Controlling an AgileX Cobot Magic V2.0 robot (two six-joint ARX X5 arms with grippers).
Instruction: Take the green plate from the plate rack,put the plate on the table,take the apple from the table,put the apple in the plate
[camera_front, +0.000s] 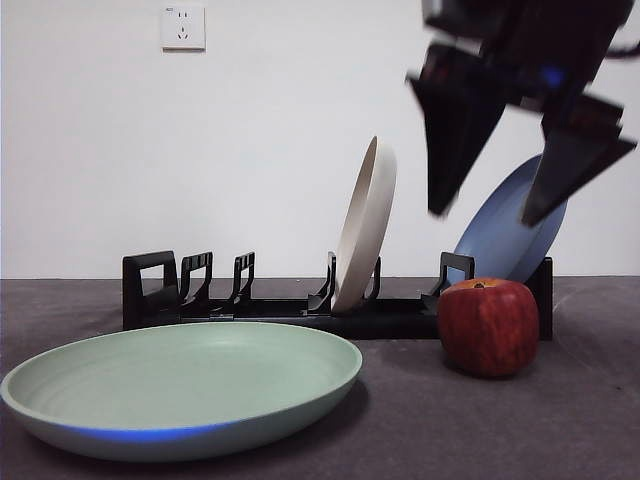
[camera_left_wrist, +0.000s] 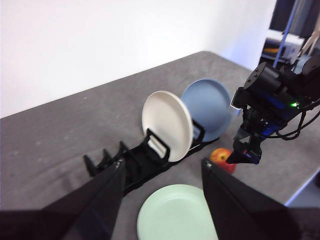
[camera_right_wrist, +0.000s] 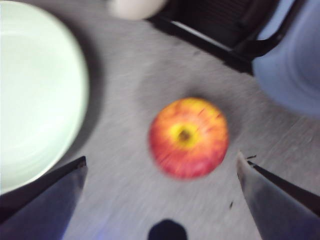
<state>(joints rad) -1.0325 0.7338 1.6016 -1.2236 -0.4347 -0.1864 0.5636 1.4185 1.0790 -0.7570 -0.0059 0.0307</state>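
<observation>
The dark grey table (camera_front: 580, 430) fills the lower part of the front view, meeting a white wall that carries a socket (camera_front: 183, 27) at the upper left of the frame. Largest on it is the green plate (camera_front: 180, 385), lying flat in the lower left foreground, out of the rack. Behind the plate the long black plate rack (camera_front: 300, 300) runs across the middle of the frame, with several of its slots bare at the left end. A cream-white plate (camera_front: 365, 225) stands on edge near the centre of the rack, and a blue plate (camera_front: 510, 235) leans at the rack's right end.

The right gripper (camera_front: 525, 175) hangs in the upper right of the front view, blurred, its two dark jaws spread wide apart and holding nothing; it is above the apple and clear of it. In the right wrist view the jaws sit either side of the frame with the fruit between them, well below.

The left gripper (camera_left_wrist: 162, 205) is held high and back from the table, its jaws also apart and empty.

Smallest is the red apple (camera_front: 489, 325), resting on the table at the right of the front view, just in front of the rack's right end and apart from the green plate.
</observation>
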